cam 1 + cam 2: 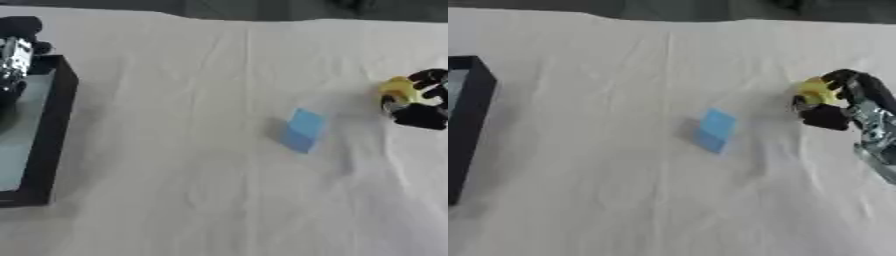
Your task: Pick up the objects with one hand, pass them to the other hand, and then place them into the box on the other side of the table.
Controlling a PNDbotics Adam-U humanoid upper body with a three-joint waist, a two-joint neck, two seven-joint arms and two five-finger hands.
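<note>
**Right hand closed on a yellow object; blue block on the cloth; box at the left edge**

The work surface is a table covered with a pale, creased cloth (pixel 201 200). At the right side, the robot's right hand (pixel 846 102) enters from the right edge, with its silver and black forearm trailing toward the lower right. Its dark fingers (pixel 859 82) are curled round a small yellow object (pixel 815 91), which shows between the fingers above and the thumb below. The object's exact shape cannot be made out; only a rounded yellow mass is visible. The hand is just above the cloth.

Near the middle of the cloth lies a blue block (pixel 304 130), tilted so that a lighter upper face and a darker lower face both show. It casts a soft shadow to its left and stands well apart from the right hand and from the box.

At the left edge sits a box (pixel 54 130) with dark walls and a pale, bluish floor. Its long side runs roughly along the left border of the view. The left hand (pixel 16 55), black with silver parts, shows at the upper left corner, over the far end of the box. Its fingers cannot be read, so its state cannot be told.
</note>
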